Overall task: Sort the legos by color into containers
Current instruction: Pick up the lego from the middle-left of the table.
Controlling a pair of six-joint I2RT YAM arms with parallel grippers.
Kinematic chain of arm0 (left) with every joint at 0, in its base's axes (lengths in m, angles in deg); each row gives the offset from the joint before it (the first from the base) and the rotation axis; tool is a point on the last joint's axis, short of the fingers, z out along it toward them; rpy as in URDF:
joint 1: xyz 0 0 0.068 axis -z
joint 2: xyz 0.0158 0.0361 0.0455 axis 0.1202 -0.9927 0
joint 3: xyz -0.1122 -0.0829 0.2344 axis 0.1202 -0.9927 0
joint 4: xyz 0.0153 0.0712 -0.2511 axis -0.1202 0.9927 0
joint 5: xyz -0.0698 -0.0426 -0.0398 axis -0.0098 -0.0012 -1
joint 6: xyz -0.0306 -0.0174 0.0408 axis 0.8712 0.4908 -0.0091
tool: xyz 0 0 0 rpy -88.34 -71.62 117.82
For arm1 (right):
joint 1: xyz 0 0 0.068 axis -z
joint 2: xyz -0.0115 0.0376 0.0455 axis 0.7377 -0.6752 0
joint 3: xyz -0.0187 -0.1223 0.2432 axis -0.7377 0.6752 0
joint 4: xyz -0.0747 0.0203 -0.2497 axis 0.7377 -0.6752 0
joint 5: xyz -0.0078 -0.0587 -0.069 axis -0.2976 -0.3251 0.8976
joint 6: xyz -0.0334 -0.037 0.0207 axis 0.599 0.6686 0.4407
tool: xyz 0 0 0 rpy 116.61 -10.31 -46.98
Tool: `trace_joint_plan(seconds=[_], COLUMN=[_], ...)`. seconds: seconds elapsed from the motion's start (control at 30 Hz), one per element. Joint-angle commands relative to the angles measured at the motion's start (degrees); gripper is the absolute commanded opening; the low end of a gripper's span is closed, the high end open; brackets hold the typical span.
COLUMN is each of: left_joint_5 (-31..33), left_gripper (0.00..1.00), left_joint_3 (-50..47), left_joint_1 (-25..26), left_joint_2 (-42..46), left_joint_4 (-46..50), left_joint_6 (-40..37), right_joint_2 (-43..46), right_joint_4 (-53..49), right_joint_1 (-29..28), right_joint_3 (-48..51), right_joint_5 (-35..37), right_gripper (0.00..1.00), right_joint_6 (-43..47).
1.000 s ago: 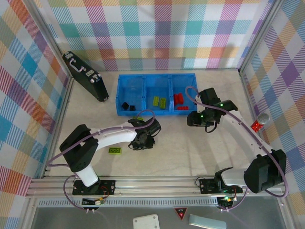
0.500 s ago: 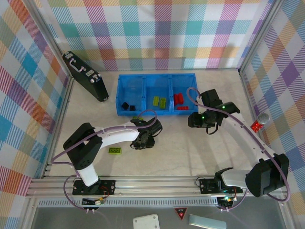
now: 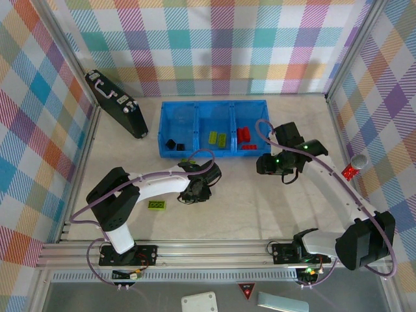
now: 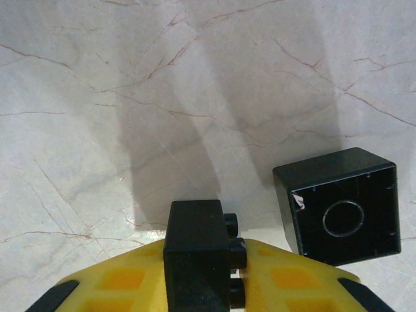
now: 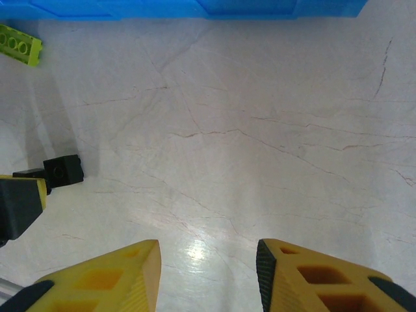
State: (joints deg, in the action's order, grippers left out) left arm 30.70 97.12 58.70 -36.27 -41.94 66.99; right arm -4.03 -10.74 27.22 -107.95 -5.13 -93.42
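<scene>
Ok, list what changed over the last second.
Only small shifts: the left arm's elbow slid slightly right, the right arm's elbow eased toward the near edge. Nothing visibly released; the left gripper is closing on a black lego, the right gripper open. The loose green lego, the tray and its contents stayed put.

We find the tray (image 3: 214,103) at the back of the table (image 3: 260,208). One flat brick (image 3: 189,161) lies just before it, seemingly touching; a second brick (image 3: 156,205) lies left of the left gripper (image 3: 195,193), a cube (image 4: 198,250) between its fingers (image 4: 123,281).
</scene>
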Motion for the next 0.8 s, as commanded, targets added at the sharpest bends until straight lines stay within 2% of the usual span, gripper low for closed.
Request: trace_joint_plan(seconds=[0.0, 0.5, 0.77], left_joint_5=[0.4, 2.4, 3.2], left_gripper=[0.28, 0.26, 0.26], left_joint_3=[0.6, 2.0, 5.1], left_joint_1=[0.5, 0.5, -1.5], left_joint_2=[0.7, 3.7, 6.5], left_joint_4=[0.7, 3.9, 7.6], left_joint_6=[-0.5, -2.0, -4.6], right_joint_2=[1.7, 2.1, 2.4], right_joint_4=[-1.2, -1.1, -1.5], right_joint_1=[0.0, 0.0, 0.0], right_joint_3=[1.1, 1.3, 1.7], right_joint_5=[-1.2, -1.3, -1.3], right_gripper=[0.45, 0.45, 0.45], right_joint_6=[-1.3, -1.5, -1.8])
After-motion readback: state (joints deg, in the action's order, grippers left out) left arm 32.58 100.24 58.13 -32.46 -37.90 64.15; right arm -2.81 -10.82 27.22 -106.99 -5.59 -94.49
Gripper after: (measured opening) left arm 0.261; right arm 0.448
